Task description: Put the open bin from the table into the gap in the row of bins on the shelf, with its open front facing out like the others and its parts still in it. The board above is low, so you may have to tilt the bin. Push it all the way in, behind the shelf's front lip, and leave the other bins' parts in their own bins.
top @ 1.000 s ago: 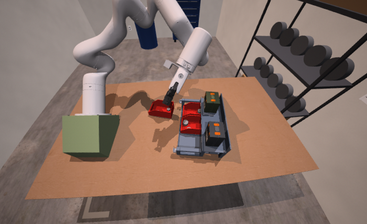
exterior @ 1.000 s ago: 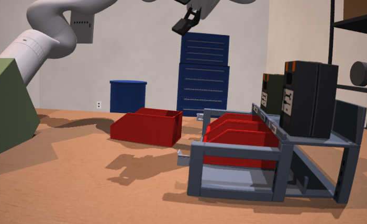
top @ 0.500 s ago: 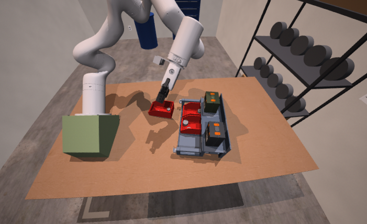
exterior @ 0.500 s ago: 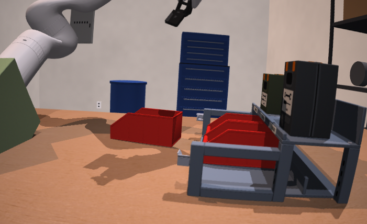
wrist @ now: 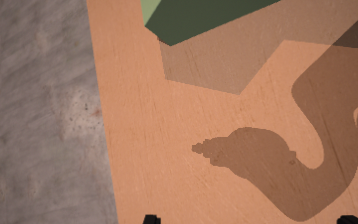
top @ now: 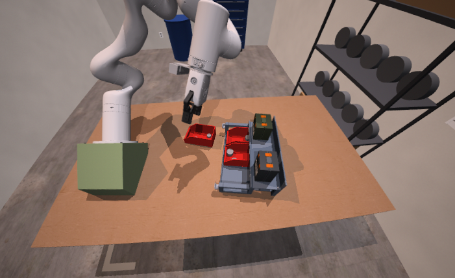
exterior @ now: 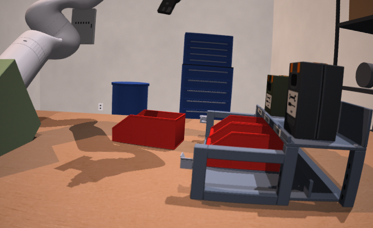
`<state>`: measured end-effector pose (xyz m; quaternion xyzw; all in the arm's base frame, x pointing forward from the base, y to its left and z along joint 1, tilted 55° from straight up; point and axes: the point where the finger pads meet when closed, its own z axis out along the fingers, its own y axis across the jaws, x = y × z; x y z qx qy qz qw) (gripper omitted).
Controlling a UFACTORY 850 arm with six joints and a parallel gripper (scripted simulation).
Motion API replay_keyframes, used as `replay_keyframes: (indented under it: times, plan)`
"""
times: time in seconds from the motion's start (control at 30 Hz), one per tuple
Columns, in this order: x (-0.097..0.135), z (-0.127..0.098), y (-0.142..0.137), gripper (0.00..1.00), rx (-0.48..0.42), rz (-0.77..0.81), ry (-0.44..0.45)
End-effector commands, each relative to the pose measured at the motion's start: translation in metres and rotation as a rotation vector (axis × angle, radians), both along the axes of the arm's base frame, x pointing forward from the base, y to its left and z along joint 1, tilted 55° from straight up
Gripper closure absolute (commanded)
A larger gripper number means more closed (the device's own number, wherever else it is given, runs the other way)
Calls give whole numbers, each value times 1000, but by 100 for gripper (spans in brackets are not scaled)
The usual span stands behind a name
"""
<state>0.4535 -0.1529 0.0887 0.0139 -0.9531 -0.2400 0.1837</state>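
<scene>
The loose red bin [top: 200,134] stands on the table left of the grey shelf [top: 249,156], with a small grey part inside; it also shows in the exterior view [exterior: 149,128]. Two red bins [top: 237,146] sit in the shelf's lower row, and the near slot [exterior: 233,181] is empty. My gripper [top: 189,113] is open and empty, high above the loose bin's left side; its fingers show at the top of the exterior view [exterior: 167,6]. In the wrist view only the fingertips show over bare table, with a sliver of red at the right edge.
Two dark boxes [top: 265,146] stand on the shelf's upper board [exterior: 312,138], low over the bins. The green block [top: 110,169] stands in front of the arm's base at the table's left. A black rack with discs [top: 370,79] stands to the right, off the table.
</scene>
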Motion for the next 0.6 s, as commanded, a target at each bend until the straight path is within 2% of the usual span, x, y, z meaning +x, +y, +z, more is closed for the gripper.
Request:
replay_keyframes:
  times: [0.0,0.37,0.53,0.57]
  plan:
    - [-24,14,-21,0,67,-169,-75]
    - [-24,14,-21,0,67,-169,-75]
    - [-17,10,-16,0,153,-389,-167]
    - [-17,10,-16,0,153,-389,-167]
